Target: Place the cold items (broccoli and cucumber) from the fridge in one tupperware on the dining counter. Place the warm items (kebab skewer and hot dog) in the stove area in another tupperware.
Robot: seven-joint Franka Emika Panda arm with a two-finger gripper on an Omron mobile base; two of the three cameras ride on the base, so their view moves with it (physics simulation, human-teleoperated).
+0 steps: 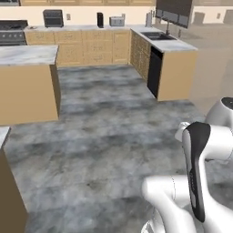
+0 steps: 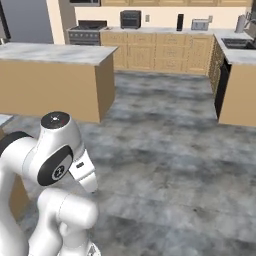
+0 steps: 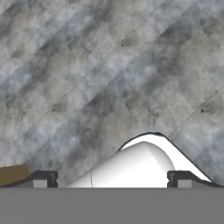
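A: Grey mottled floor (image 3: 109,65) under the hand camera. End effector (image 3: 109,180) is spread wide, nothing between the tips, pointing down at bare floor.

B: Any task items around?

A: None I can make out. No broccoli, cucumber, skewer, hot dog or tupperware anywhere. Stove (image 2: 87,31) sits on the far wall at left, so the warm items should be around there, too small to tell from here. Island desk (image 2: 55,52) is between us and the stove. Sink desk (image 1: 166,43) is on the right.

B: So the base is mid-floor, arm (image 2: 55,165) tucked.

A: Looks like it. My read: transit, no pick started.

B: Handling notes for when we get there?

A: Judgement only. Cucumber and hot dog: smooth, round, likely to roll, so grip across the middle. Hot dog is soft, go easy on squeeze. Broccoli is light and lumpy; take the stalk, the crown crushes. Skewer is thin and stiff; pinch a meat chunk near centre so it doesn't pivot.

B: Risk?

A: Cylinders slipping out of a two-finger pinch.
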